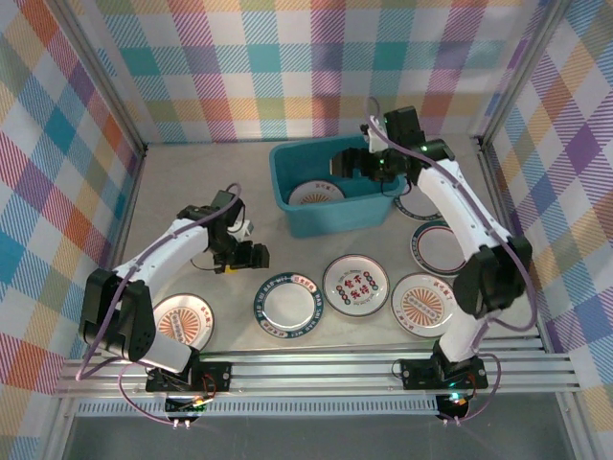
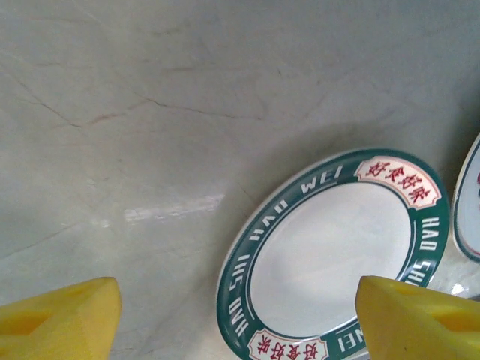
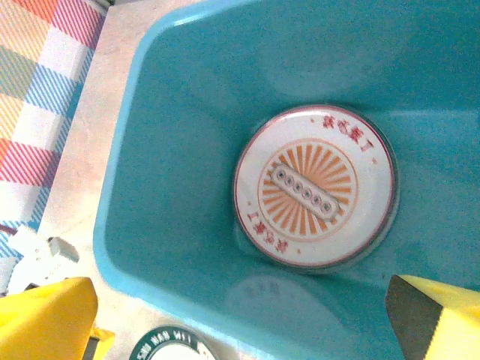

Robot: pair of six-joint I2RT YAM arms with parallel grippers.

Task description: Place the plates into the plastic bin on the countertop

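The teal plastic bin [image 1: 335,216] stands at the back centre of the countertop [image 1: 192,192]. One orange sunburst plate [image 3: 315,186] lies flat on its floor. My right gripper [image 3: 240,322] hangs open above the bin [image 3: 172,150], nothing between its yellow fingers [image 3: 45,319]. My left gripper [image 2: 240,330] is open low over the countertop, just left of a green-rimmed plate [image 2: 334,251] that lies apart from its fingers [image 2: 60,319]. In the top view that plate [image 1: 286,307] lies right of the left gripper [image 1: 241,257], and the right gripper [image 1: 347,165] is over the bin.
More plates lie along the front: an orange sunburst one [image 1: 182,319] by the left arm's base, a red-green character one [image 1: 355,285], another sunburst [image 1: 422,304], and a green-rimmed one [image 1: 441,244] under the right arm. Plaid walls close three sides.
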